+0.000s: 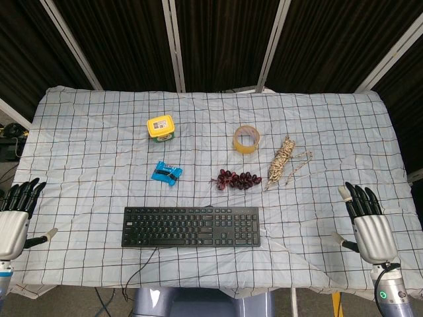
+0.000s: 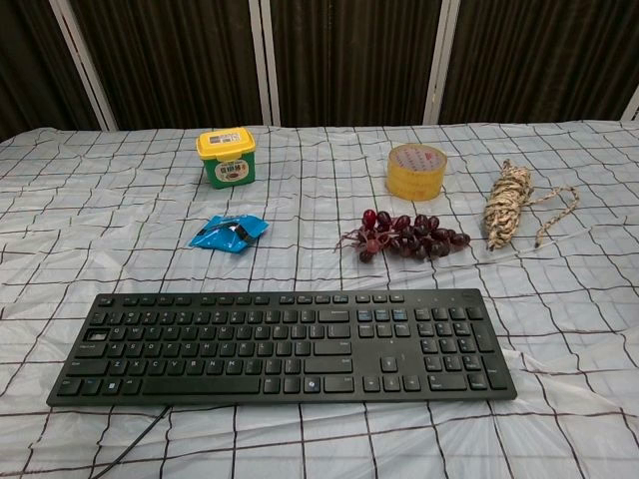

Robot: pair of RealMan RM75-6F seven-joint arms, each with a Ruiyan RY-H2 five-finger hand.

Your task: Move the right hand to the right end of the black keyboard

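The black keyboard [image 1: 191,226] [image 2: 284,345] lies flat near the table's front edge, its cable trailing off the front. Its right end reaches past the table's middle. My right hand [image 1: 369,222] hovers at the front right corner, well to the right of the keyboard, fingers straight and apart, holding nothing. At the front left edge my left hand [image 1: 16,215] is likewise open and empty. Neither hand shows in the chest view.
On the checked cloth [image 1: 99,165] behind the keyboard lie a blue packet [image 1: 166,173], a bunch of dark red grapes [image 1: 236,179], a bundle of twine [image 1: 283,160], a roll of yellow tape [image 1: 246,138] and a yellow-lidded green tub [image 1: 160,128].
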